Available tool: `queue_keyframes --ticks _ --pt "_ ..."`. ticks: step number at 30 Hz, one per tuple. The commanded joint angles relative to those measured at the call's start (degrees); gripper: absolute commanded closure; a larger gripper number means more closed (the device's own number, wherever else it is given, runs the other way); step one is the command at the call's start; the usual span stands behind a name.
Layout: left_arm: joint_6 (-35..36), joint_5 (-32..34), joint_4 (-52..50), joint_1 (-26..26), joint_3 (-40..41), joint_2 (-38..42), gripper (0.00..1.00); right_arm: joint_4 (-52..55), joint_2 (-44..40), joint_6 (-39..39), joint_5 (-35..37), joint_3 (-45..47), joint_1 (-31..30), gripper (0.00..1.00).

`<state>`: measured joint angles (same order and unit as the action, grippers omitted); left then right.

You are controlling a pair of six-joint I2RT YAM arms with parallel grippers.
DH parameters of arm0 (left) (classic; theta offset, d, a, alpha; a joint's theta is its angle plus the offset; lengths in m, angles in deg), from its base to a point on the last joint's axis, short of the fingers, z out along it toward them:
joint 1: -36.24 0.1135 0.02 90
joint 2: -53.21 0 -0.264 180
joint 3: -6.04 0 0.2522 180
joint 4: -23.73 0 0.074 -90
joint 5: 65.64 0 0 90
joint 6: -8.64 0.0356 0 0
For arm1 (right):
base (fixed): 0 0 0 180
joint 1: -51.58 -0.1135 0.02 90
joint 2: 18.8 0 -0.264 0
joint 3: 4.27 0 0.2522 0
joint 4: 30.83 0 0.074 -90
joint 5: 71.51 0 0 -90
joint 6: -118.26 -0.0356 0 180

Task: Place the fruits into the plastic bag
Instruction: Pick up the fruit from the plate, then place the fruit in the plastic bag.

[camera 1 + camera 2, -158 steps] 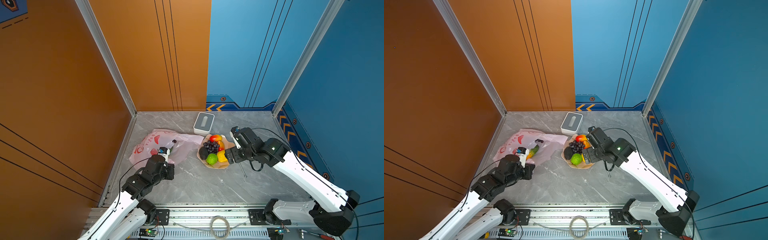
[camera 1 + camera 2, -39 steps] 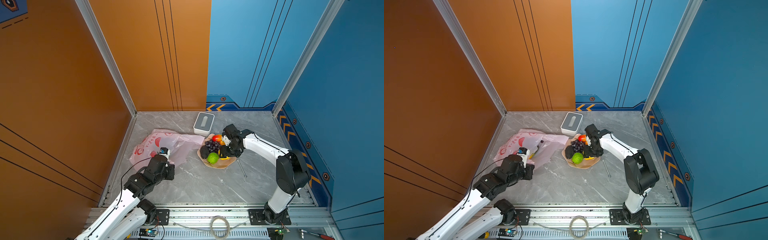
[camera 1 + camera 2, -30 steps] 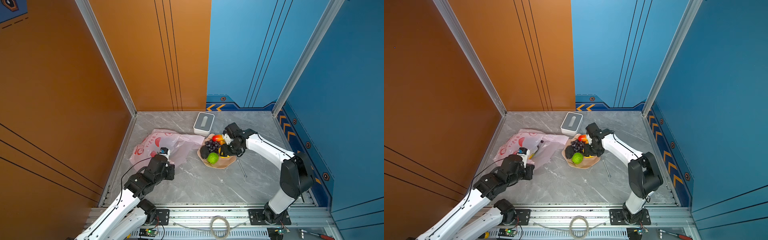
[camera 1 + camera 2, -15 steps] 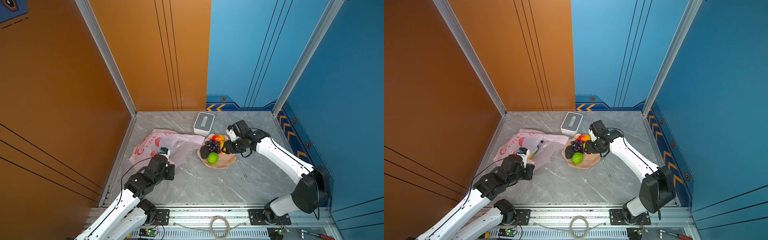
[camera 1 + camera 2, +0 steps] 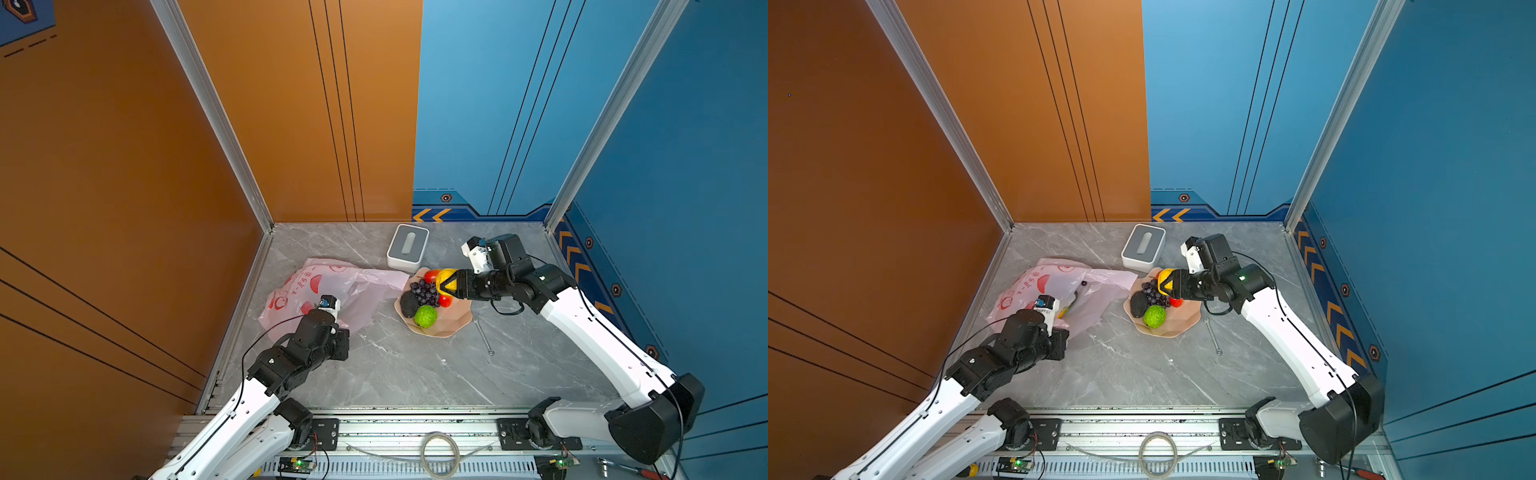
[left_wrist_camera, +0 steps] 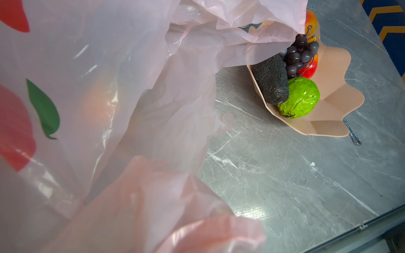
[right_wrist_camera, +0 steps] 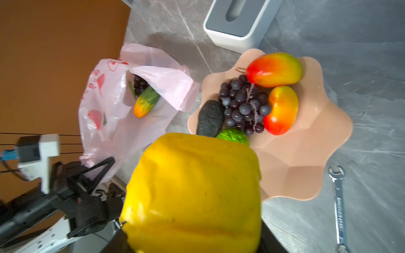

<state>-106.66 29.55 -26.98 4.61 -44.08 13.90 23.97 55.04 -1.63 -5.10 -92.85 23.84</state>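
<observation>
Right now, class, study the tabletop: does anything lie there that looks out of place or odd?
Yes: a small metal wrench lies flat on the marble table just beside the peach plate, on the right arm's side. A tool beside a fruit plate looks stray; nothing looks spilled or damaged.

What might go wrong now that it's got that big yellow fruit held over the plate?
1. The yellow fruit looks bulky and smooth for the right gripper; it may slip out on the way.
2. The plastic bag is limp, its mouth held up only by the left gripper pinching an edge; the fruit may snag the flap or land outside.
</observation>
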Motion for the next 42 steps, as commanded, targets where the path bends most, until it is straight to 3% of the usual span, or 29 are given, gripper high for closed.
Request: queue_keyframes --ticks 1,10,14,28,42 --pt "-0.10 0.83 -0.40 -0.71 -1.35 0.59 1.00 -8.37 -1.97 -6.97 -7.51 0.27 0.16 0.58" --pt "-0.10 1.22 -0.58 -1.04 -1.35 1.06 1.00 -28.89 -3.19 -21.27 -15.28 6.73 -1.15 0.57" --pt "-0.19 1.96 -0.84 -1.55 -1.42 1.49 1.00 -32.42 -1.09 -23.02 -14.93 7.30 -3.56 0.58" --pt "-0.24 3.07 -1.08 -2.20 -1.37 2.68 1.00 -29.88 17.15 -18.08 -11.05 -2.46 -15.78 0.58" --pt "-0.36 3.25 -1.01 -2.21 -1.35 2.71 1.00 -19.25 37.85 -11.34 -8.09 -18.61 -19.98 0.59"
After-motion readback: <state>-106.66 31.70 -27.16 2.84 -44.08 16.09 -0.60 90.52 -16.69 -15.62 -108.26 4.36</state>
